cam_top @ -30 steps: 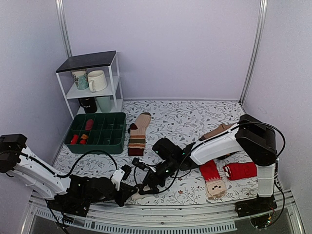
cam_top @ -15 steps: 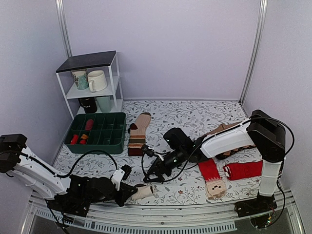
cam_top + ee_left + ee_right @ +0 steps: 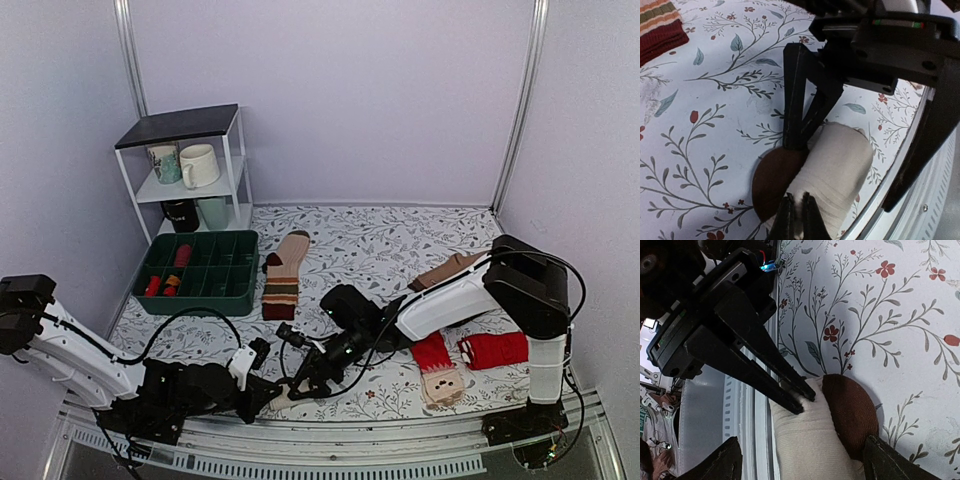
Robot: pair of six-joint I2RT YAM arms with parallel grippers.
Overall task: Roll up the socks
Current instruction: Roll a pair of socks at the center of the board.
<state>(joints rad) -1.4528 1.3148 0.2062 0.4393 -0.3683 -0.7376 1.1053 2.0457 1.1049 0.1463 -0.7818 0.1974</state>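
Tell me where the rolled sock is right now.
The sock lies at the near edge of the table, left of centre in the top view. The shut left gripper pinches it, and the open right gripper straddles it.

Left arm (image 3: 80,365) low, jaws tight together; right arm (image 3: 440,300) outstretched, jaws wide.
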